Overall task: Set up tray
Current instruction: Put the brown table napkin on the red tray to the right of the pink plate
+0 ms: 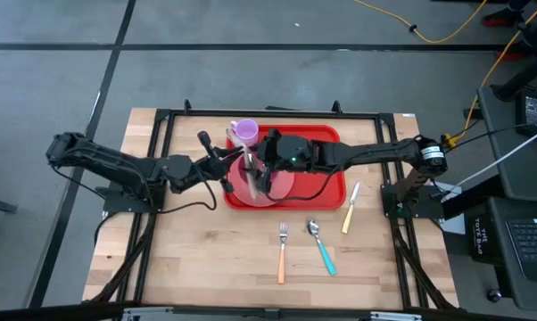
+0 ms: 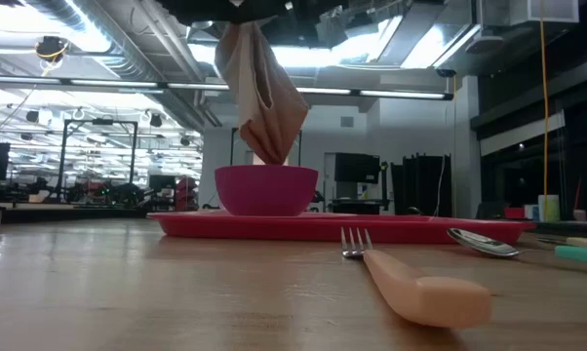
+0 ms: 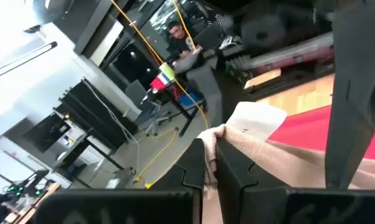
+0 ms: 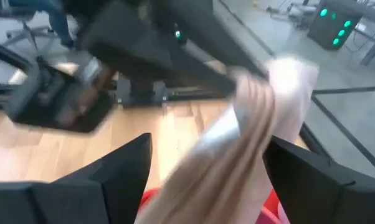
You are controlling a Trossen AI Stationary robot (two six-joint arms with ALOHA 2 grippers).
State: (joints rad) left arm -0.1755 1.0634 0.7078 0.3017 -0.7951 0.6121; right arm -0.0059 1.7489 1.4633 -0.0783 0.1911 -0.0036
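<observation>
The red tray (image 1: 326,183) lies flat on the wooden table, and its rim (image 2: 391,228) shows in the low view. On it stand a round pink bowl (image 2: 266,189) and a purple cup (image 1: 244,132). A beige napkin (image 2: 264,97) hangs over the bowl. My left gripper (image 1: 230,174) comes from the table's left and is shut on the napkin (image 3: 250,140). My right gripper (image 1: 267,168) reaches in from the right over the tray. It is open, with its fingers on either side of the napkin (image 4: 250,130). My left gripper (image 3: 211,157) pinches a bunched upper fold of the napkin (image 3: 207,140) between its two fingers, coming roughly level from the table's left. The napkin is lifted and hangs slack below, its lower tip (image 2: 270,156) dipping into the pink bowl. My right gripper (image 4: 206,146) is open around the napkin; whether a finger touches it I cannot tell.
On the bare wood nearer than the tray lie a fork with an orange handle (image 1: 282,254), a spoon with a teal handle (image 1: 322,248) and a knife with a yellow handle (image 1: 349,212). The fork (image 2: 410,283) lies closest in the low view. A black frame borders the table.
</observation>
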